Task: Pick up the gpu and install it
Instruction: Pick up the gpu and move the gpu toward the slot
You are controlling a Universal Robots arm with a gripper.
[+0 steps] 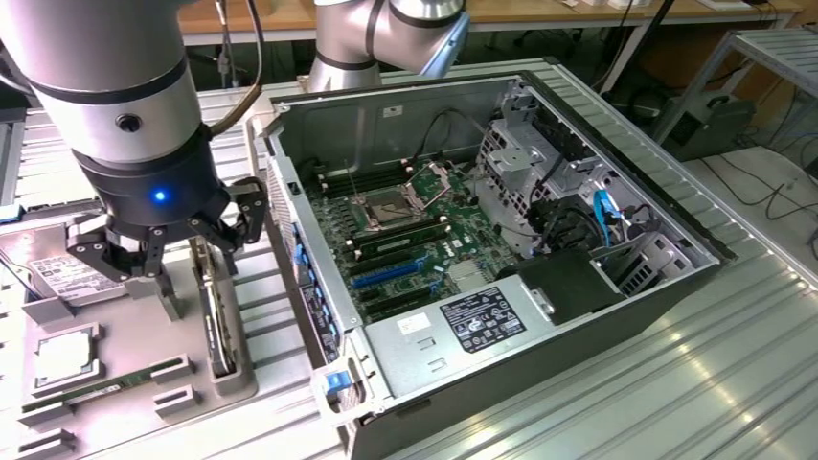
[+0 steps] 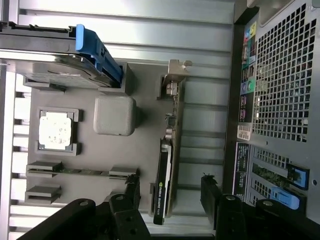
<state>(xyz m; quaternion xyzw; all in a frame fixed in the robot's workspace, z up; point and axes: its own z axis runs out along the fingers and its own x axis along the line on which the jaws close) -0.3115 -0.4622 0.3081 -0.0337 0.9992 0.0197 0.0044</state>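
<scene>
Open gripper [image 1: 192,278] poised over the one gpu [image 1: 220,331], which stands in its tray [image 1: 243,383].

The two fingers [image 2: 132,187] are spread wide and hold nothing; in the wrist view they flank the gpu [image 2: 167,165] with a gap on each side. The card stands on its long edge in a slot, silvery bracket at the far end. The grey tray also carries one hard drive [image 1: 64,273], one processor chip [image 1: 64,355] and one memory stick [image 1: 102,388]. One open computer case [image 1: 639,172] lies just beside the tray on the exterior view's right, with a strip of bare ribbed table [image 2: 200,125] between card and case wall.
</scene>
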